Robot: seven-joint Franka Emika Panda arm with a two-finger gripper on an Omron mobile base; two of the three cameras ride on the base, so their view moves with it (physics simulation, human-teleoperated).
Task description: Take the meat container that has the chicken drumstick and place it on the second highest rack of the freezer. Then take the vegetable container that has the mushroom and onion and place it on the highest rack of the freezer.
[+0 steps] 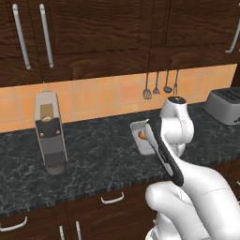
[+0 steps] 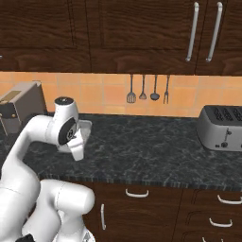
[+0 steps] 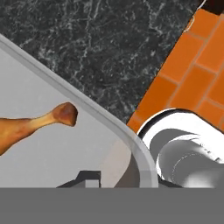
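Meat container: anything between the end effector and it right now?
Nothing visible. In the hand view the meat container with the chicken drumstick lies directly ahead of the end effector, whose dark tip sits by the tray rim. Only bare counter lies beyond it.

Dark marbled counter (image 1: 93,154) running under an orange tiled backsplash (image 1: 93,101) and dark wood upper cabinets (image 1: 93,33) with long silver handles. Tall grey coffee machine (image 1: 49,133) standing upright at the left of the counter, silver toaster (image 2: 222,127) at the right, well apart. Four utensils (image 2: 147,90) hanging on the tiles between them, lower drawers (image 2: 151,208) with curved handles beneath the counter.
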